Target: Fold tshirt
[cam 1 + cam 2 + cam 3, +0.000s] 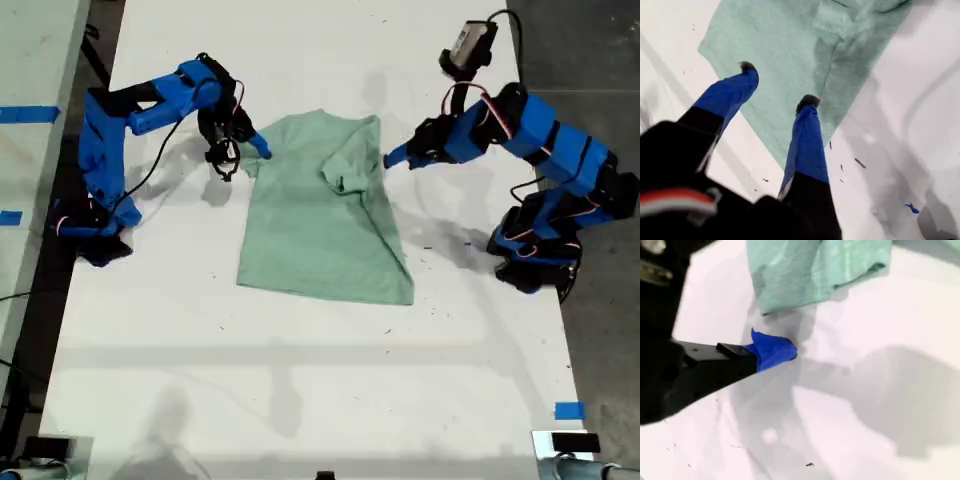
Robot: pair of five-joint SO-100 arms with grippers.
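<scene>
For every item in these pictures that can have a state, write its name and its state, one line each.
tshirt: lying on the table, partly folded, one sleeve turned in over the body, held by neither tool.
my first tool: open, empty, fingertips over the tshirt's edge.
my second tool: beside the tshirt, off the cloth; open or shut cannot be told.

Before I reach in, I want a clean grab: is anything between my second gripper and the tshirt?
Nothing visible. Only a strip of bare white table lies between my second gripper and the nearest edge of the tshirt.
</scene>
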